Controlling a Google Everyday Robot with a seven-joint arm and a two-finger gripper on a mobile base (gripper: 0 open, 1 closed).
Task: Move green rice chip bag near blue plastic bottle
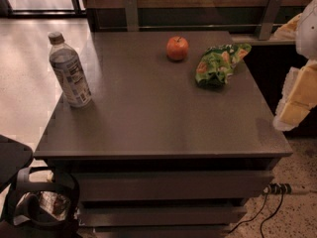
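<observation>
The green rice chip bag [216,63] lies crinkled on the grey table top at the back right. The blue plastic bottle [69,71] stands upright near the table's left edge, far from the bag. My gripper [293,108] shows as a pale white and yellow shape at the right edge of the view. It is beyond the table's right side, to the right of the bag and a little nearer the front, apart from it.
An orange-red apple [177,48] sits just left of the bag. The grey table [158,128] has drawers below. A dark bag or chair [34,202] stands at the front left on the floor. A power strip and cables [280,188] lie at the lower right.
</observation>
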